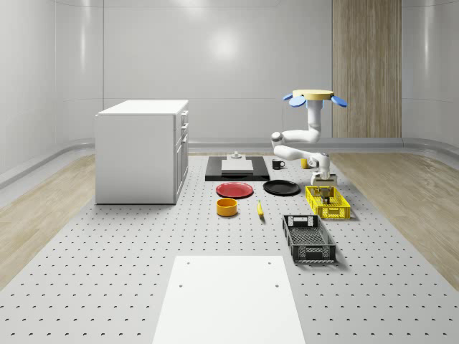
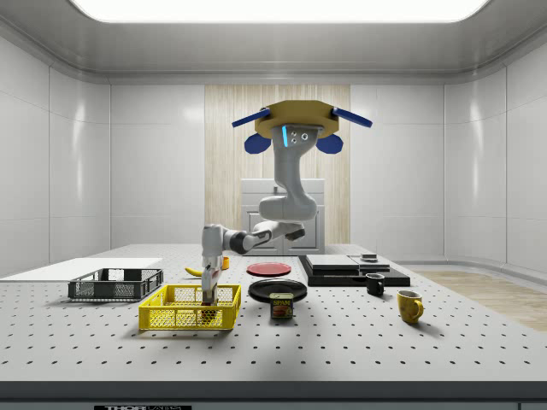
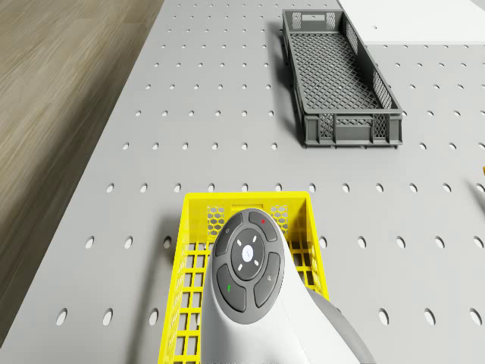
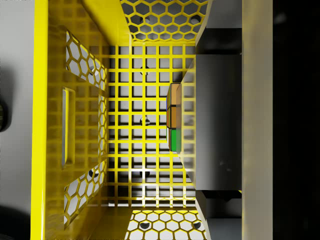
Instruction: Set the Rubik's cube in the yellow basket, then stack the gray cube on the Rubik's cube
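I hover over the table by the yellow basket (image 1: 328, 203), my claw (image 4: 200, 125) down inside it, apparently pinching the gray cube (image 4: 215, 125). I should centre it squarely over the Rubik's cube (image 4: 174, 118) before releasing.

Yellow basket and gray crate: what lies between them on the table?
Nothing: in the drone view, only bare perforated table separates the yellow basket from the gray crate.
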`<state>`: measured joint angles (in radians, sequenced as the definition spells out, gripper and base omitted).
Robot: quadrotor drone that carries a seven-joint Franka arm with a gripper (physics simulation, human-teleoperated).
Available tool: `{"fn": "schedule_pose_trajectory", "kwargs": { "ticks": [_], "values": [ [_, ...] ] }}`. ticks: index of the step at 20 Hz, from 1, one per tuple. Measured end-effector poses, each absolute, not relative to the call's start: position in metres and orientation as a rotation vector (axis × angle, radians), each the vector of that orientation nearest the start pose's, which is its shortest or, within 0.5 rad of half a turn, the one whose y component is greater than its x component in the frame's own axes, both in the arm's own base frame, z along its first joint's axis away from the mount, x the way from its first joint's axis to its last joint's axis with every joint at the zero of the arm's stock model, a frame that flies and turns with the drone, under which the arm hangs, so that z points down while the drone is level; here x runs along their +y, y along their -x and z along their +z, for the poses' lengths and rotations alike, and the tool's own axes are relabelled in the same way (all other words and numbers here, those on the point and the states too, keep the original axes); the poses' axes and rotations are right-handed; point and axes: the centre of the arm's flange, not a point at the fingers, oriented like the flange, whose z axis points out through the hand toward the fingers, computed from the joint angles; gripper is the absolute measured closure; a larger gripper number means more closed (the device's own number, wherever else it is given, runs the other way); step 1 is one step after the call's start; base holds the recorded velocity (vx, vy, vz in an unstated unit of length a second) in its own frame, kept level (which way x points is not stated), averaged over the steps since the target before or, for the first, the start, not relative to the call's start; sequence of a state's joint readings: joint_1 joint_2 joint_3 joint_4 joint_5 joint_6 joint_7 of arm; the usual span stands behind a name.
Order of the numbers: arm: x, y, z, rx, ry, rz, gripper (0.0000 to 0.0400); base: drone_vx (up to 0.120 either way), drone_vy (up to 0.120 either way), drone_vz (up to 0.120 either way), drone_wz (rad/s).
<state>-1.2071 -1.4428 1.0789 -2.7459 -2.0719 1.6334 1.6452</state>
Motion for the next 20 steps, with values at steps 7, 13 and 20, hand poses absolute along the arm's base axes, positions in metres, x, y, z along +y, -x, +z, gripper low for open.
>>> {"fn": "schedule_pose_trajectory", "kwargs": {
  "ticks": [7,13,20],
  "values": [
    [0.006,-0.319,0.562,-0.002,-0.001,0.786,0.0010,0.000,0.000,0.000,0.000],
    [0.006,-0.319,0.555,-0.002,-0.001,0.786,0.0002,0.000,0.000,0.000,0.000],
    [0.006,-0.319,0.553,-0.002,-0.001,0.786,0.0000,0.000,0.000,0.000,0.000]
  ]
}}
